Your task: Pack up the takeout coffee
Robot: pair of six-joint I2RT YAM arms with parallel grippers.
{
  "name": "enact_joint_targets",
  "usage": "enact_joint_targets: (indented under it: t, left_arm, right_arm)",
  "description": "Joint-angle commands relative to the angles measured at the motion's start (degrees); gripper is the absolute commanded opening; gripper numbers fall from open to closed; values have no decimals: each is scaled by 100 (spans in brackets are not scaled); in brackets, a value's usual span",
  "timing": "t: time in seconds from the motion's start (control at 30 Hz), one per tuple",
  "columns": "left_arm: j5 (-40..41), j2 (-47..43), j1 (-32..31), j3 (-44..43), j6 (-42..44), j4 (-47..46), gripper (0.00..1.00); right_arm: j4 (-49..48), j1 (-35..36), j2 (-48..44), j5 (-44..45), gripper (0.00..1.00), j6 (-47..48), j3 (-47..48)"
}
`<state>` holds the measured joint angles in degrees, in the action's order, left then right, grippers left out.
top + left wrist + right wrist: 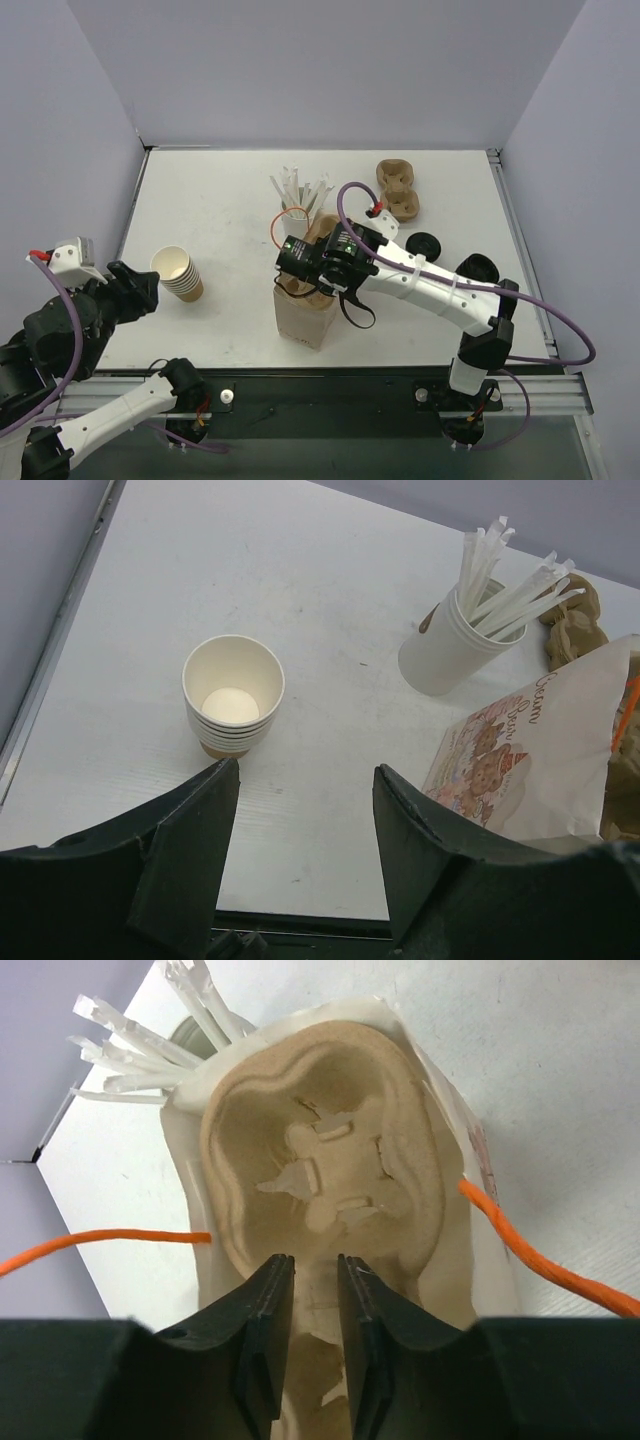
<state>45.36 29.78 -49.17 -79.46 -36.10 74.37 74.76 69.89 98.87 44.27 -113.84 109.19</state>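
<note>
Far left of the top view: my left gripper (135, 290) hovers over the white table (220, 200), jaws standing wide and holding nothing. Just to its right is a tilted stack of lidless paper cups (178, 273), apart from the fingers. At centre stands a white cup of wrapped straws (300, 205); below it is an upright paper bag (305, 315) with a pulp carrier (320, 1160) seated in its mouth and an orange cord (540, 1260) trailing off either side. My right gripper (312, 1300) hangs directly over that carrier, fingers nearly together with only a narrow slit between them. I cannot tell whether they pinch the pulp. Upper right: a second pulp carrier (398, 190) lies flat. Right of the bag, beside the right arm, sit two black round tops (425, 245) (480, 268). I cannot tell which one caps the takeout coffee, but both stand outside the bag.
</note>
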Motion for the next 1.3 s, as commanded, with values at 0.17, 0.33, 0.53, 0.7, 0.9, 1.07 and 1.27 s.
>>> enact_joint_targets:
  t: [0.17, 0.33, 0.53, 0.7, 0.9, 1.07, 1.27]
  left_arm:
    - [60, 19, -5, -236, -29, -72, 65]
    - [-194, 151, -5, -473, -187, -220, 66]
    - [-1544, 99, -5, -212, 111, -1028, 63]
    - [-2470, 28, -5, 456, 173, -1670, 63]
    - [-2884, 63, 12, 1265, 77, -2277, 63]
    - [-3069, 388, 4, 1512, -195, -2646, 63]
    - [-2832, 582, 12, 1732, -512, -2761, 62]
  right_arm:
    - [174, -116, 335, 495, 36, 3020, 1728]
    - [-1322, -273, -122, -225, 39, 5168, 1544]
    - [-1473, -1176, -570, -1359, 40, 7032, 1291]
    - [-1692, -2557, -1001, -3331, 41, 8112, 859]
    - [-1737, -3482, -704, -4698, 43, 9817, 587]
    - [-1921, -3543, -413, -5568, 42, 10785, 402]
    - [-2308, -3842, -44, -6342, 38, 11120, 384]
